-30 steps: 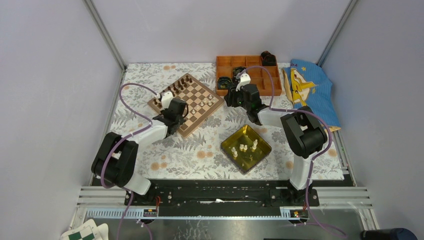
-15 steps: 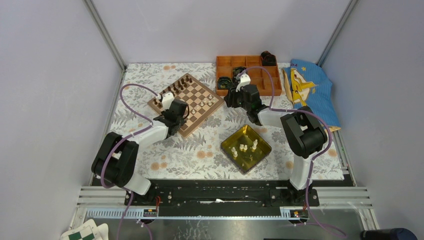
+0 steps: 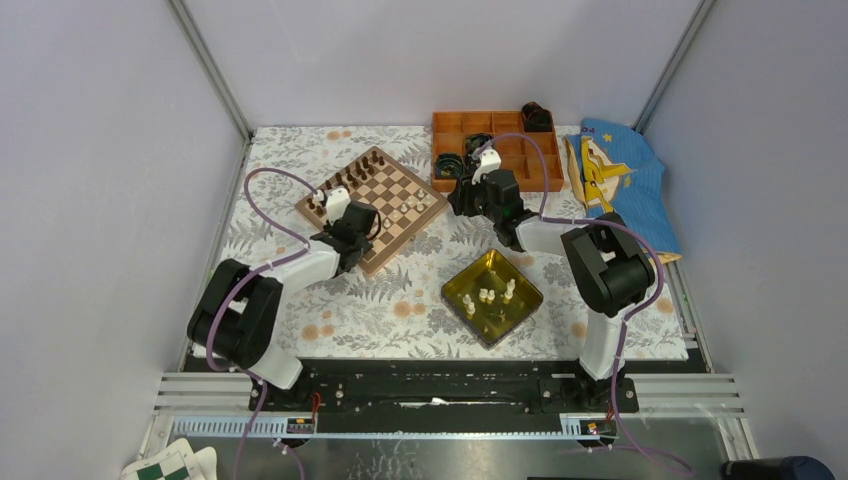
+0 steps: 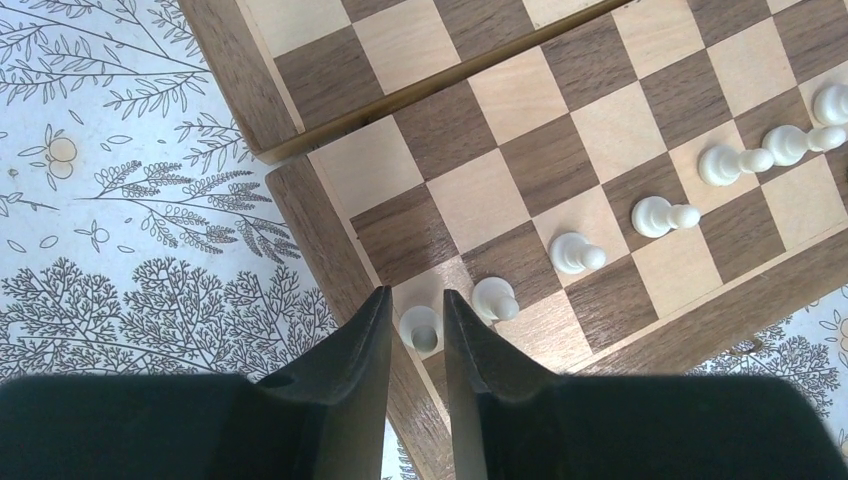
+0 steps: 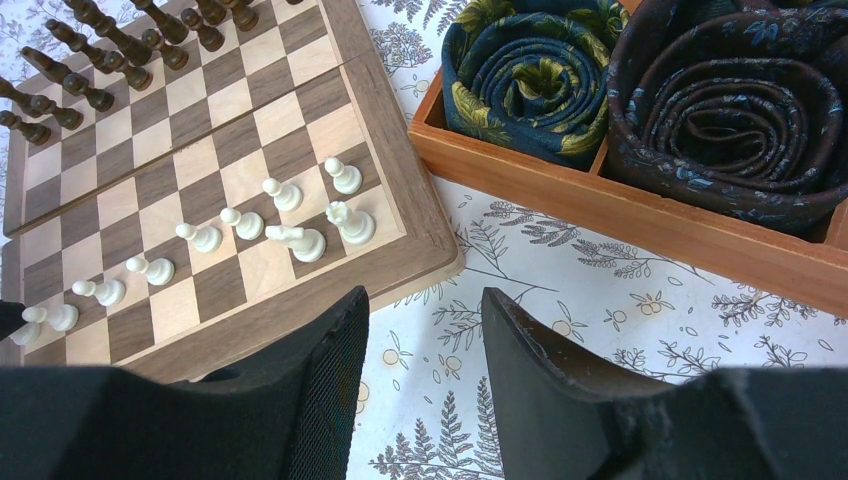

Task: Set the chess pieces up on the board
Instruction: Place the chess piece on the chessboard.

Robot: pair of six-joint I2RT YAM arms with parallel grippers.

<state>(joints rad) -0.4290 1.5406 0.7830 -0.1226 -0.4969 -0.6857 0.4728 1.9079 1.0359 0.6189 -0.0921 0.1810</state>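
Observation:
The wooden board (image 3: 392,180) lies at the back left, turned like a diamond; it also shows in the left wrist view (image 4: 520,150) and the right wrist view (image 5: 200,130). A row of cream-white pawns (image 4: 575,252) stands along its near edge, with more white pieces (image 5: 300,240) behind them. My left gripper (image 4: 417,295) hovers over the board's corner square, its jaws narrowly open around a standing white pawn (image 4: 420,325). My right gripper (image 5: 425,295) is open and empty over the cloth by the board's right corner. Several white pieces (image 3: 495,295) lie in the yellow tray (image 3: 465,270).
Dark brown pieces (image 5: 120,50) line the board's far side. An orange compartment box (image 5: 600,210) with rolled ties (image 5: 520,70) stands right of the board. A blue bag (image 3: 620,170) lies at the back right. A floral cloth covers the table.
My left gripper has shifted slightly toward the near side over the board's corner. The right arm has barely moved.

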